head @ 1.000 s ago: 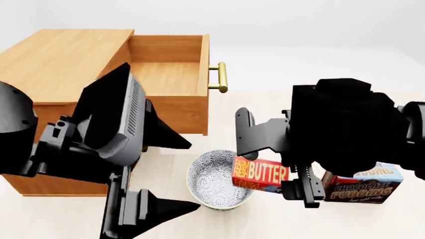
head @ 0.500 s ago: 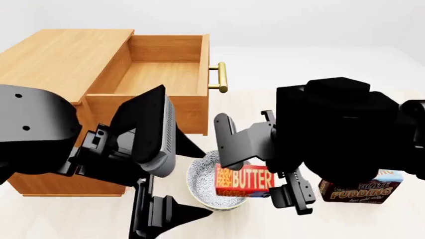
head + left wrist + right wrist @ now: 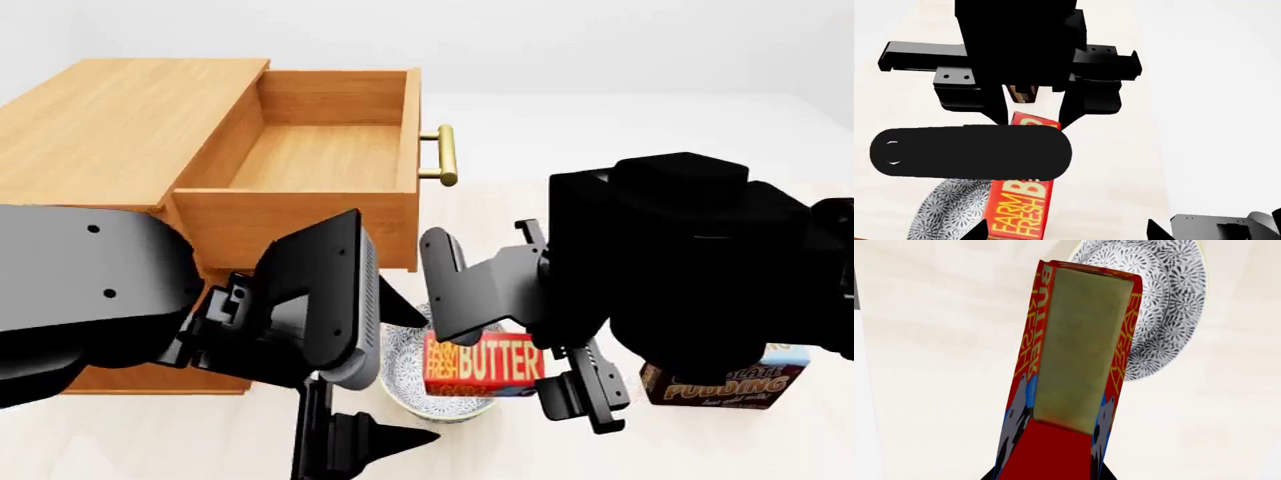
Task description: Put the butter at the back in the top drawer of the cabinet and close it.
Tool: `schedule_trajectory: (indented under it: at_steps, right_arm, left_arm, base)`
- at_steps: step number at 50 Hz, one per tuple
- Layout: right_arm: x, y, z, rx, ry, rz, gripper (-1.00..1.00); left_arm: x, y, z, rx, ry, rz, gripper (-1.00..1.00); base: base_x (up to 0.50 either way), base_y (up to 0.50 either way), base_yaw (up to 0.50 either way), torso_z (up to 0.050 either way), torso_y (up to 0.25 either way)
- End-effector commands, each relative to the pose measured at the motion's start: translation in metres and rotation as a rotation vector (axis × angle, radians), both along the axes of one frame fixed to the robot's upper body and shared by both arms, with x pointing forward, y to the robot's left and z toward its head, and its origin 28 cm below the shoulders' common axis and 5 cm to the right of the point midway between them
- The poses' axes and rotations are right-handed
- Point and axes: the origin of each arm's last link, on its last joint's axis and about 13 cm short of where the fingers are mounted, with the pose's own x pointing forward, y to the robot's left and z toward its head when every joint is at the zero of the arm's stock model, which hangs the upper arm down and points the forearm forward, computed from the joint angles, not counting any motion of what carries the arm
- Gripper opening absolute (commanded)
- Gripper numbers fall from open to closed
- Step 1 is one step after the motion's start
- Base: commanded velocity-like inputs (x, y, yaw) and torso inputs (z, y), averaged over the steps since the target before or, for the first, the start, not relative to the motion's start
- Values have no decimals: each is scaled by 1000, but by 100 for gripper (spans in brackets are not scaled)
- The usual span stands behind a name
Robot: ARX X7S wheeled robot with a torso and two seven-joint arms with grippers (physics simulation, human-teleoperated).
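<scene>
Head view, nearest first: two black robot arms, one on each side. The left gripper [image 3: 354, 440] hangs low in front of the cabinet, its two pointed fingers spread apart with nothing between them. The right gripper [image 3: 541, 340] is clamped on the one small red, orange and yellow butter carton [image 3: 483, 364], which it holds lifted in the air over the near side of the single speckled grey-and-white ceramic bowl [image 3: 400, 365]. In the right wrist view the butter carton [image 3: 1074, 365] runs straight out from between the closed fingers, its pale broad face toward the camera, with the bowl [image 3: 1161, 305] lying below and beyond its far end; nothing can be seen inside the bowl where it shows. In the left wrist view the carton [image 3: 1021, 205] shows its "FARM FRESH" side beside the bowl's rim [image 3: 947, 210]

Just right of the butter, partly behind the right arm, stands one brown-and-blue chocolate pudding box [image 3: 721, 380] on the pale floor [image 3: 747, 450]

Farther back is the one boxy light-brown wooden cabinet [image 3: 120, 120]. Its top drawer [image 3: 320, 160] is pulled fully out, with one brass bar handle [image 3: 445, 155] on its front. The drawer's wooden bottom is bare; the butter is well apart from it, lower and nearer the camera. The two lower drawers are hidden behind the arms
</scene>
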Motion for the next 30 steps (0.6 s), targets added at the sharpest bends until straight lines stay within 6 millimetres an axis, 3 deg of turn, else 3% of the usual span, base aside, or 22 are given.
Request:
schedule_trajectory:
  at_steps: [1, 30]
  right_arm:
    - [0, 2, 8, 7, -45, 19, -100]
    - [-1, 5, 8, 7, -49, 37, -100]
  left_arm:
    - [4, -3, -9, -4, -17, -7, 100]
    - [15, -10, -24, -5, -35, -3, 100]
  base:
    - [0, 0, 0, 0, 0]
    - [0, 0, 0, 1, 1]
